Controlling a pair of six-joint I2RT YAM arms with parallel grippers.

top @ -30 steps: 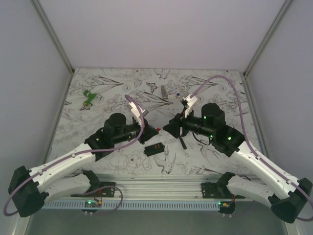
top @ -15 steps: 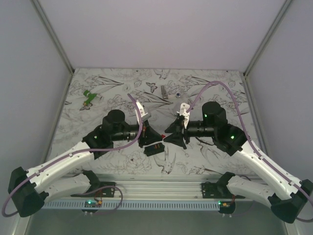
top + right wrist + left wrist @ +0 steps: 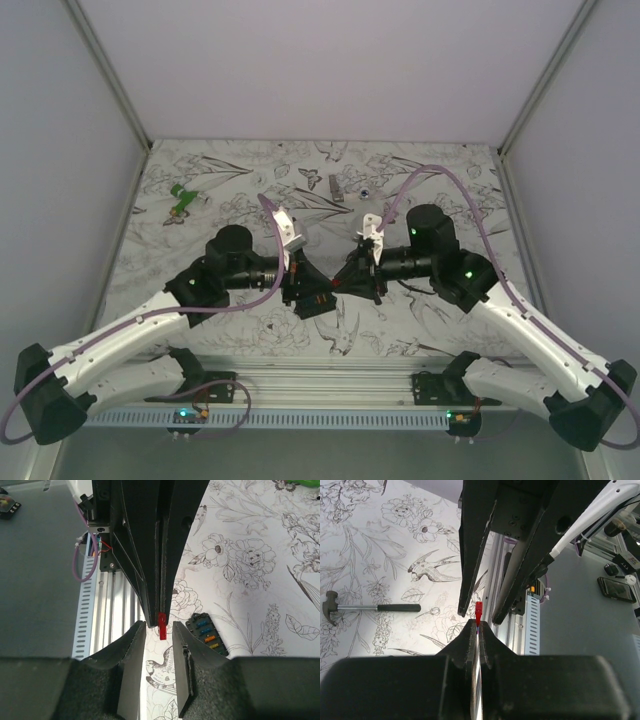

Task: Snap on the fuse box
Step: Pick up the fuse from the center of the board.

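The fuse box (image 3: 206,632) lies flat on the flower-print table, black, with blue and orange fuses in its open face. In the top view the fuse box (image 3: 318,304) is partly hidden under the left gripper. My left gripper (image 3: 478,625) is shut on a small red fuse (image 3: 478,611), whose tip sticks out past the fingertips. My right gripper (image 3: 159,630) faces it tip to tip, open. Its fingers (image 3: 131,650) stand on either side of the red fuse (image 3: 161,624) without touching it. Both grippers (image 3: 318,285) (image 3: 345,283) meet above the table.
A black-handled hammer (image 3: 370,608) lies on the table off to the side. A green piece (image 3: 183,198) sits at the far left, and a small grey oblong piece (image 3: 336,187) at the far middle. A metal rail (image 3: 330,375) runs along the near edge.
Both arms swung inward until their tips met over the fuse box. The right jaws narrowed around the red fuse that the left gripper holds.
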